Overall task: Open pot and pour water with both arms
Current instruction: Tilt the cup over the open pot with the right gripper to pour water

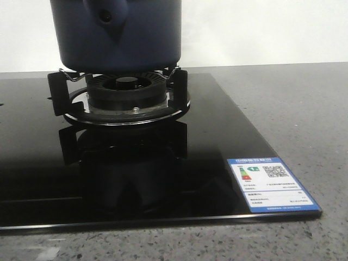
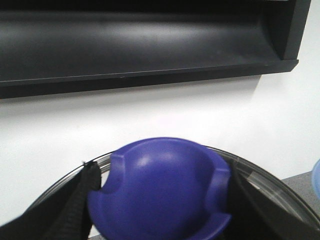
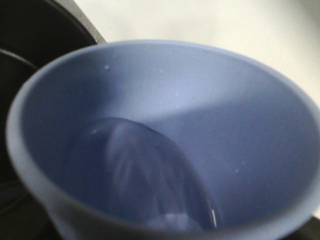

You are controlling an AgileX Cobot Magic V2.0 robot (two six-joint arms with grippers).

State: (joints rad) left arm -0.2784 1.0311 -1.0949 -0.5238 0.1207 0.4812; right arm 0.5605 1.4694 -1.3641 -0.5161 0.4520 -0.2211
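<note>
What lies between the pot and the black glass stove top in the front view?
The gas burner and its black pot supports lie under the pot, above the stove top.

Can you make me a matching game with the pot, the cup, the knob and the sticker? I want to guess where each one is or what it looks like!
Things:
1. pot
2. cup
3. knob
4. sticker

Clues:
A. has water inside
B. sits on the burner stand
C. purple, between black fingers
D. at the corner of the black glass stove top

Pairs: 1-B, 2-A, 3-C, 4-D
</note>
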